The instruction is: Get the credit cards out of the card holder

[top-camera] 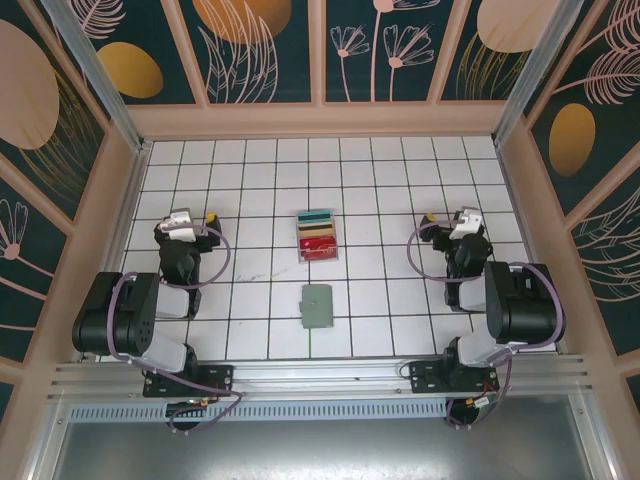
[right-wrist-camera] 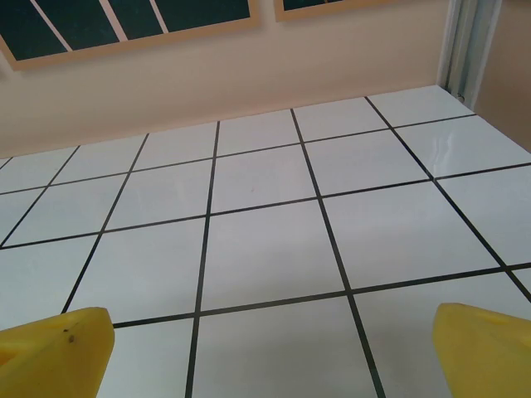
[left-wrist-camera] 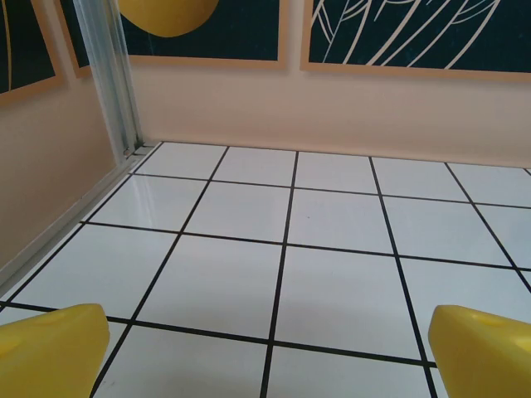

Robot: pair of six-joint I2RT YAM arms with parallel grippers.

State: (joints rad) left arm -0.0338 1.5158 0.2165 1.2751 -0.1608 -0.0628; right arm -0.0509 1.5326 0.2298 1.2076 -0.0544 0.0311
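One bench of white square tiles with black seams lies inside a booth. Its pale peach walls carry dark teal panels drawn with gold and peach leaves, and two aluminium posts rise at the far corners. Two black jointed robot arms stand on the near rail, the left arm well to the left of the card holder and the right arm well to its right. One small flat grey-green card holder lies folded shut on the bench, midway between the arms and touching neither. One clear rectangular tray sits just beyond the card holder, apart from it, with a teal, tan and red stack inside. Nothing stands between either arm and the card holder. The left tool is spread wide, its two yellow fingers at the corners of its wrist view over bare tile. The right tool is spread just as wide over bare tile. Neither tool grips anything.
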